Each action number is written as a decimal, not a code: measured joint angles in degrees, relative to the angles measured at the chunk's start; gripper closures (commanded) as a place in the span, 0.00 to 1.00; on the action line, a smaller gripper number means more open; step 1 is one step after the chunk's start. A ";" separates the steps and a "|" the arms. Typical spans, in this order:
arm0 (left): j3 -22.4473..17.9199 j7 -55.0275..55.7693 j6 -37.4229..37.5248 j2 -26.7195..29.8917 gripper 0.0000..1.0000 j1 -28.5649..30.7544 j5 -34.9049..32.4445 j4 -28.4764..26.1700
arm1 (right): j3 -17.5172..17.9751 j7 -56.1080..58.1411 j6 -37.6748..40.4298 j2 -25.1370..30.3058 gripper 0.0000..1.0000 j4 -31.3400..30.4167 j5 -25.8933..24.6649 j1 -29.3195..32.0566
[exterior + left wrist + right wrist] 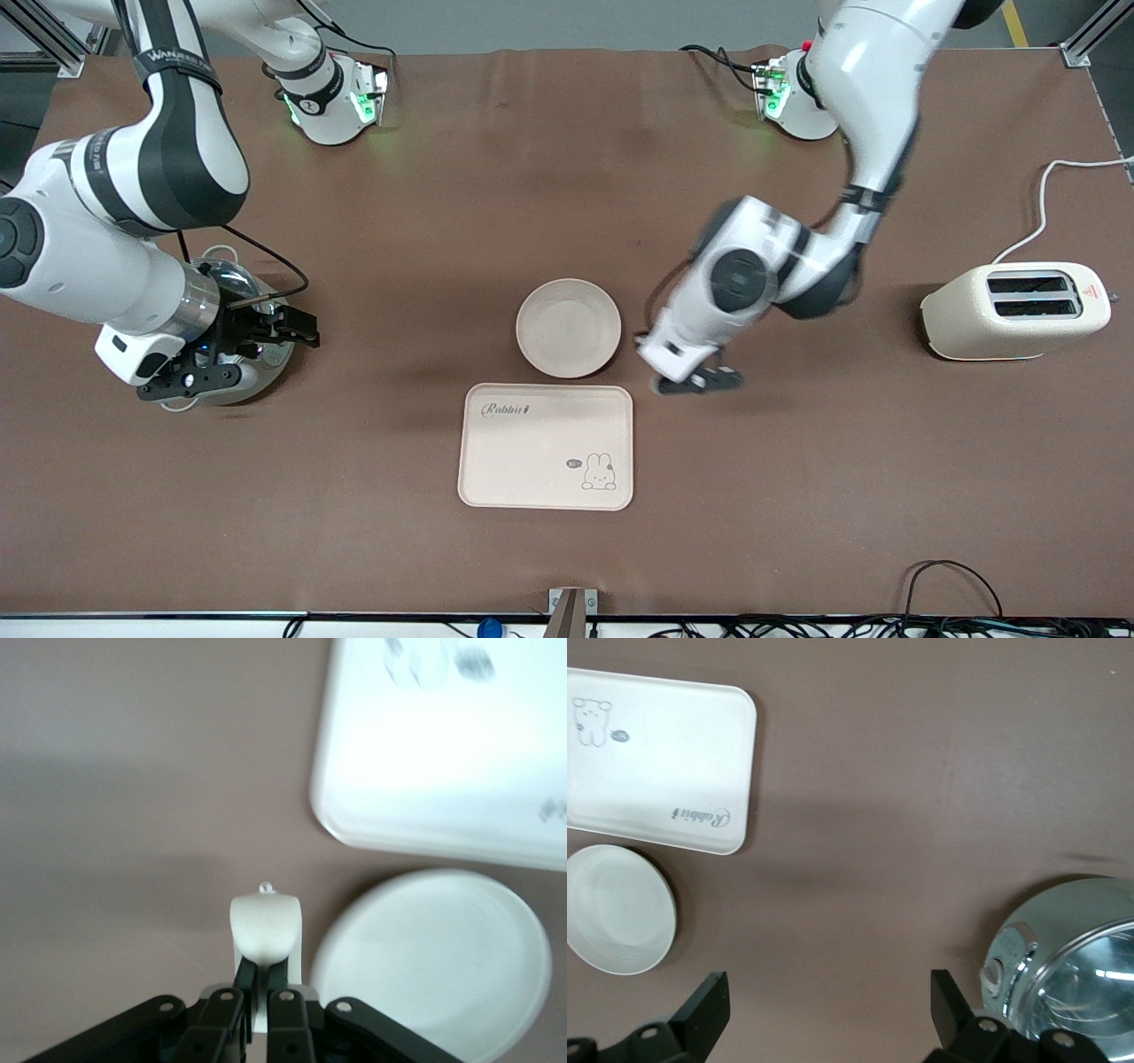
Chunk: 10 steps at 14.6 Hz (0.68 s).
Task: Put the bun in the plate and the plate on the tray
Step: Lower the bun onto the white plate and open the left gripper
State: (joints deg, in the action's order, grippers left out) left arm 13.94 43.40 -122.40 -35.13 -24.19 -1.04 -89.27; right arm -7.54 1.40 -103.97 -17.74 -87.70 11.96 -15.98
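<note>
My left gripper is shut on the small pale bun and holds it low over the bare table, beside the plate toward the left arm's end. The bun sticks out past the fingertips in the left wrist view; the front view hides it. The round cream plate is empty and also shows in the left wrist view. The rabbit tray lies just nearer the front camera than the plate and is empty too. My right gripper is open and empty over a shiny metal pot.
The metal pot stands toward the right arm's end of the table. A cream toaster with its cord stands toward the left arm's end. Brown table cloth lies all around the plate and tray.
</note>
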 measured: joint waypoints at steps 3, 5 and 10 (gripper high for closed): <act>-0.11 10.01 -5.30 -3.64 0.86 -7.13 0.00 0.01 | 0.00 0.00 -1.69 -0.35 0.00 -0.02 0.87 -0.15; -0.27 12.70 -8.67 -5.77 0.23 -9.79 0.00 0.02 | 0.01 0.00 -2.71 -1.10 0.00 -0.04 1.06 -0.37; -0.92 13.15 -10.70 -7.25 0.00 -9.34 -0.63 0.53 | 0.02 0.00 -2.96 -2.16 0.00 -0.05 2.61 -0.68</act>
State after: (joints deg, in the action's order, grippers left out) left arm 13.02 56.55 -133.09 -42.38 -33.53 -1.68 -88.74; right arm -7.51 1.40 -106.93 -19.90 -87.75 14.58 -16.66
